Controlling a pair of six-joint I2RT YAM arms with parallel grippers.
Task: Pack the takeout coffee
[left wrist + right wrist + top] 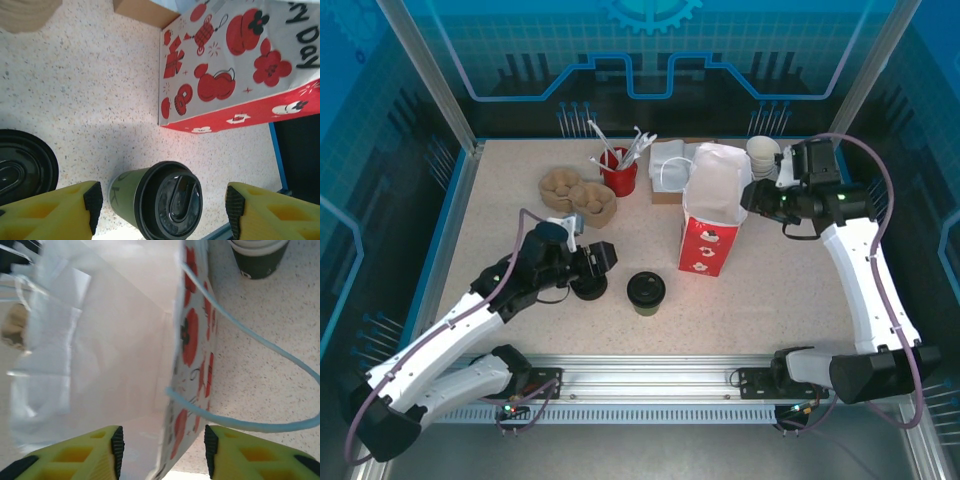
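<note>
Much of the red-and-white paper bag (192, 340) is cut off in the right wrist view: its white inside runs off the top and bottom edges, and a pale blue handle (250, 425) loops out to the right. The right gripper (164, 447) stands released, one yellow finger inside the bag and one outside, with the printed side wall between them; whether a pad touches the paper is hard to tell, but the wall does not look pinched. From above, this gripper (752, 195) sits at the bag's (713, 215) upper right rim, and its arm hides part of the stack of white cups (763, 152) behind it. The takeout coffee (646, 291) stands upright on the table (790, 290), in front of the bag and apart from it, just to the right of the left gripper (605, 258). In the left wrist view the cup (160, 202) sits between the spread fingers (92, 200) of the left gripper (162, 202), touching neither, its lid's rim reaching the lower edge. A low black lid (22, 165) lies at the left, partly out of frame. Behind stand a red cup of utensils (619, 172), pulp cup carriers (578, 193) and a cardboard box (145, 10).
</note>
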